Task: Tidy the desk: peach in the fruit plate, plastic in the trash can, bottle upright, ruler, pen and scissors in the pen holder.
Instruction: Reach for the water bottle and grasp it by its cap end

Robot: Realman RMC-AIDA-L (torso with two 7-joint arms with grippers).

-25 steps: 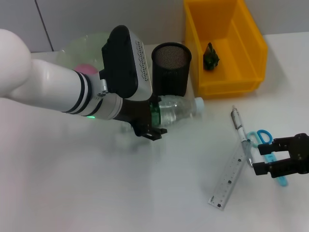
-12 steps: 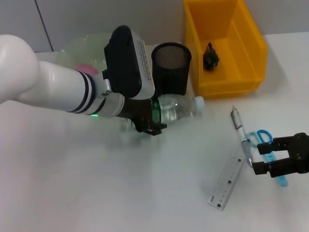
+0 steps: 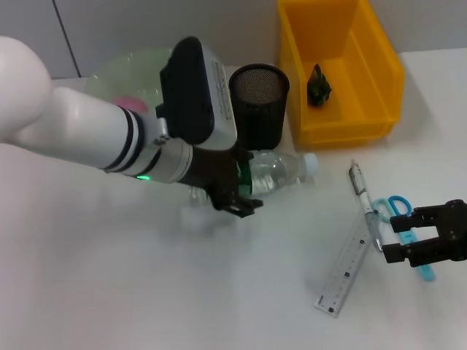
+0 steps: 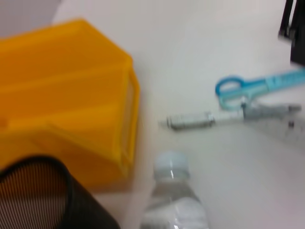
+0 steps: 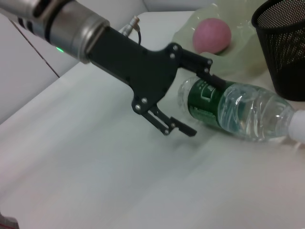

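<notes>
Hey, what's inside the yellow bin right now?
One small dark green crumpled piece lies on the floor of the bin, near its front left corner. The rest of the visible floor is bare; the front wall hides the strip just behind it.

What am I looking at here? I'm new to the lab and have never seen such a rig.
It is a two-armed robot tidying a white desk. One picture comes from a camera on its head, looking down; the other two come from cameras on its wrists.

The big white arm is its left arm. Its left gripper is open, with one finger on each side of the green-labelled end of a plastic bottle that lies on its side. It does not seem to have closed on it yet. The right gripper is open and holds nothing, beside the scissors, pen and ruler.

Behind the bottle stand a black mesh pen holder and a yellow bin with a small dark scrap in it. A pink peach lies in the pale green plate.
</notes>
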